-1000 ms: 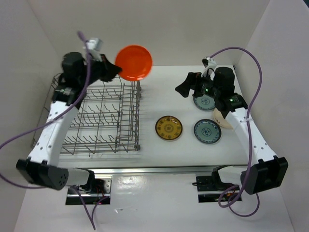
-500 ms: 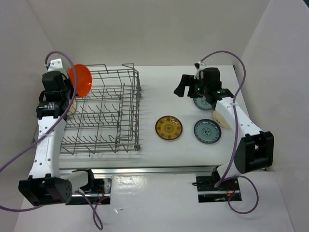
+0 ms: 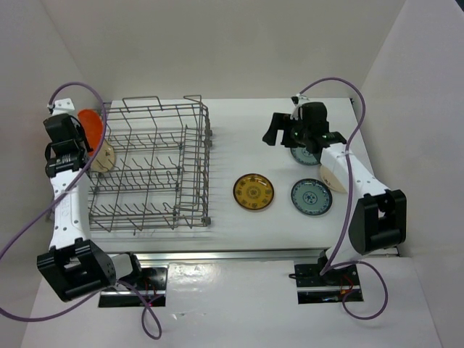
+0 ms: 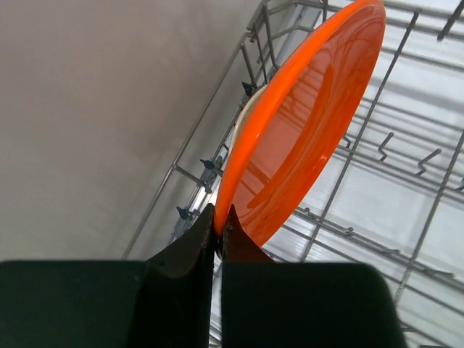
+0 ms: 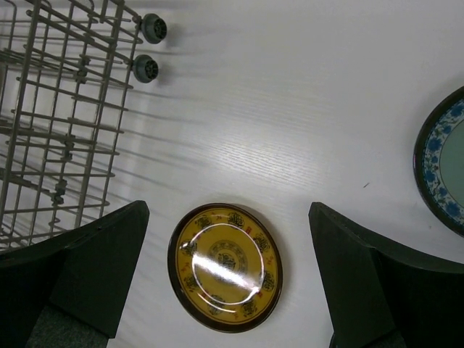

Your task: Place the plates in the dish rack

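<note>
Pinching the lower rim of a bright orange round plate, the left gripper is clamped tight at the far left. It holds the plate on edge and tilted at the left end of the large grey wire dish rack. A plain cream round plate stands just beside the orange one at that same end; whether it sits between tines cannot be told. To the right of the rack, a brown round plate with a yellow pattern lies flat on the white table, apart from the rack. A teal-blue patterned round plate lies near it on the right. Farther back, the right gripper hangs with its fingers spread wide and grasping nothing. It partly covers a second teal-blue patterned plate.
</note>
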Tool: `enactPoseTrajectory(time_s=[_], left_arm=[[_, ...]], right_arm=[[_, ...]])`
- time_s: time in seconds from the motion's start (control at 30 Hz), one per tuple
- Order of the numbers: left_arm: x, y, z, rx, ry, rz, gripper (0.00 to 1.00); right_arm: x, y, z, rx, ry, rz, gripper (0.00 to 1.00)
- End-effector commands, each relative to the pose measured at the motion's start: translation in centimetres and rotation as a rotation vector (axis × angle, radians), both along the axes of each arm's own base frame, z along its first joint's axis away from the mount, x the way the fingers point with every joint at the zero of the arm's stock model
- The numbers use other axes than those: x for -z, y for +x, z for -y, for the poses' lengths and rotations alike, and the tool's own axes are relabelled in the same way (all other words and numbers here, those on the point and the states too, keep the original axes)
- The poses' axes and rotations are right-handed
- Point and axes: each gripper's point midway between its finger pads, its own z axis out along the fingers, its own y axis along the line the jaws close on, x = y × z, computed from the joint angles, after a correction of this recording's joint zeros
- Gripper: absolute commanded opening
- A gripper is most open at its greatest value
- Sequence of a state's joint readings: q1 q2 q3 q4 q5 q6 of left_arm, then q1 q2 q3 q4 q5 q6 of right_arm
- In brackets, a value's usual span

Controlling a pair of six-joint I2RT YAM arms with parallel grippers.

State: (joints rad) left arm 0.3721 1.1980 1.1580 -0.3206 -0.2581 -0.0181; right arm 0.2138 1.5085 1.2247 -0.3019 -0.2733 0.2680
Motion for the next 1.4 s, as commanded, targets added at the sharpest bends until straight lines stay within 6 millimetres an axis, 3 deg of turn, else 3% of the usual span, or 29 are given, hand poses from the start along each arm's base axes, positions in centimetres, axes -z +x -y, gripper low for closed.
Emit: enactPoseTrajectory(time_s=[0.0, 0.07, 0.17, 0.27, 0.4, 0.63, 0.8, 0.97, 1.17, 1.23, 1.37], left_arm=[[-2.0, 2.4, -0.9, 0.104, 0.103, 0.029, 0.0], [0.0, 3.4, -1.4, 0.135, 0.081, 0.004, 0.0], [0.8, 3.9, -1.7, 0.153, 0.074, -0.008, 0.0], [2.8, 4.6, -1.8, 0.169, 0.053, -0.055, 0.0], [3.1, 4.6, -3.3, 0.102, 0.053, -0.068, 0.0], [4.0, 4.4, -3.6, 0.067, 0.044, -0.064, 0.0], [6.6, 4.6, -4.4, 0.02, 0.014, -0.125, 0.0], [8.2, 4.8, -4.4, 0.012, -0.035, -0.181, 0.0], [8.6, 5.6, -3.5, 0.031, -0.1, -0.198, 0.0], [9.8, 5.4, -3.2, 0.03, -0.117, -0.248, 0.0], [9.8, 5.4, -3.0, 0.04, -0.103, -0.28, 0.0]], right_arm=[[-0.1, 1.4, -0.1, 0.013, -0.016, 0.026, 1.0], [0.7, 1.8, -0.4, 0.003, -0.015, 0.005, 1.0], [1.2, 1.8, -0.5, -0.004, -0.012, -0.008, 1.0], [1.3, 2.2, -0.6, -0.004, -0.01, 0.002, 1.0], [2.4, 2.6, -0.7, -0.004, -0.015, -0.022, 1.0], [2.9, 2.9, -1.2, -0.021, -0.007, -0.036, 1.0], [2.9, 2.9, -1.2, -0.016, 0.0, -0.04, 1.0], [2.9, 2.9, -1.2, -0.016, 0.0, -0.04, 1.0], [3.2, 2.7, -1.3, -0.018, 0.009, -0.054, 1.0], [3.0, 2.5, -1.3, -0.018, 0.009, -0.054, 1.0], [3.0, 2.5, -1.3, -0.018, 0.009, -0.054, 1.0]])
